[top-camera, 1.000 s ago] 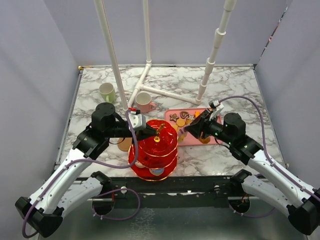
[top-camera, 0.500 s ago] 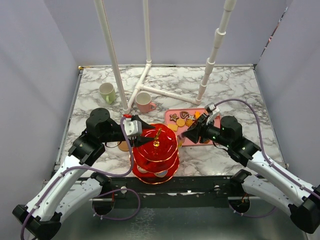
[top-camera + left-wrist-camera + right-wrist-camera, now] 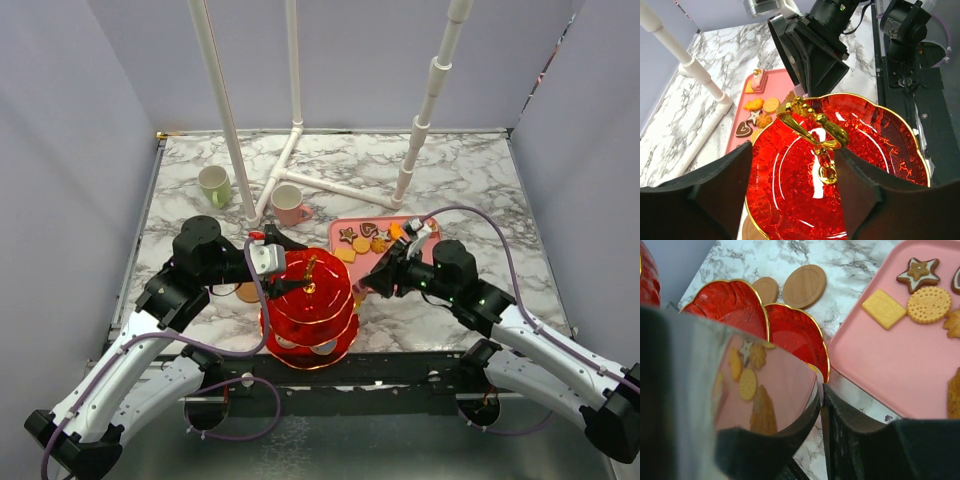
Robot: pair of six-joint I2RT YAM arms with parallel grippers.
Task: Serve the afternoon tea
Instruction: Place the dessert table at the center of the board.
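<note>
- R gripper [image 3: 370, 274] now closer to red stand [image 3: 325, 300], jaws partly open.
- L gripper [image 3: 790, 195] jaws apart, either side of gold finial [image 3: 810, 127].

Red stand [image 3: 308, 302] w/ gold finial [image 3: 812, 131]; pink tray [image 3: 880, 360]

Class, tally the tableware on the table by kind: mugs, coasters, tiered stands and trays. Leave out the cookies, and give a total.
Mugs: 2, green mug and pink mug
Coasters: 2
Stand: 1
Tray: 1
Total: 6
</note>
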